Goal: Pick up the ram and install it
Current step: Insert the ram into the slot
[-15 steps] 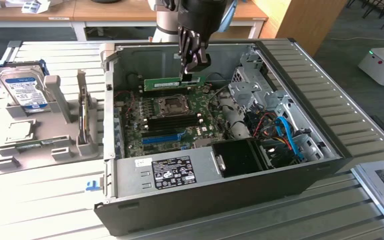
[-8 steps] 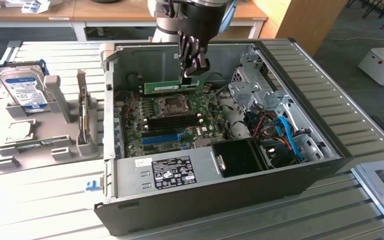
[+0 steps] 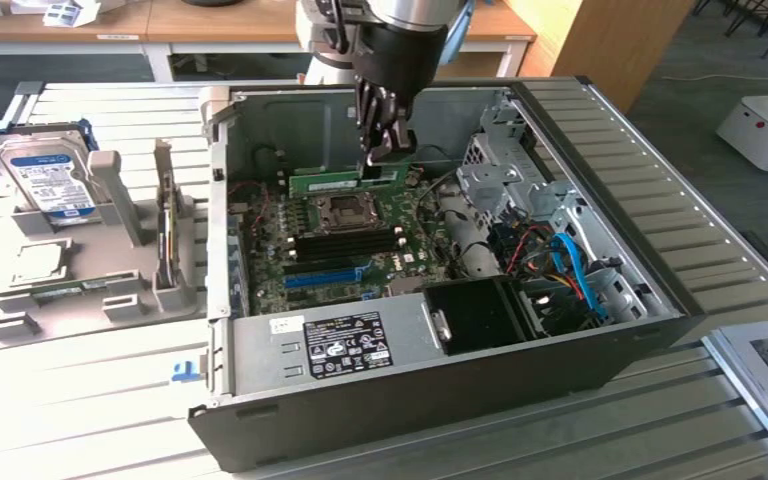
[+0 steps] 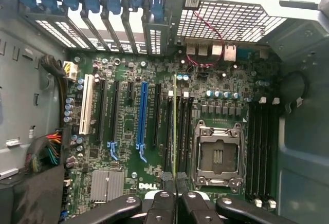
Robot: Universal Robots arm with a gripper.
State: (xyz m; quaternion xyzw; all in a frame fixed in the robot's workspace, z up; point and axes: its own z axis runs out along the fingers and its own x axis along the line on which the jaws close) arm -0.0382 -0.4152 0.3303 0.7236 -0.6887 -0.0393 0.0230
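**RAM CLAMPED IN GRIPPER OVER MOTHERBOARD**

Exterior view: the gripper point(image 3: 384, 152) hangs inside the open computer case point(image 3: 291, 420). Its jaws are clamped on the top edge of the ram point(image 3: 337, 181), a slim green stick held level above the motherboard point(image 3: 344, 255). The fingers cover part of the stick.

Wrist view: the ram point(image 4: 175, 126) appears edge-on, a thin pale-green line running out from the gripper point(image 4: 175, 182) among the memory slots point(image 4: 185, 126). Chips, label and slot contact cannot be made out.

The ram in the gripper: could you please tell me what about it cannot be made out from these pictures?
Whether the ram touches a slot: exterior view, its lower edge blends into the motherboard; wrist view sees it edge-on.
Its chips and label: too small in the exterior view.
Most of the gripper: cut off by the wrist view's edge.
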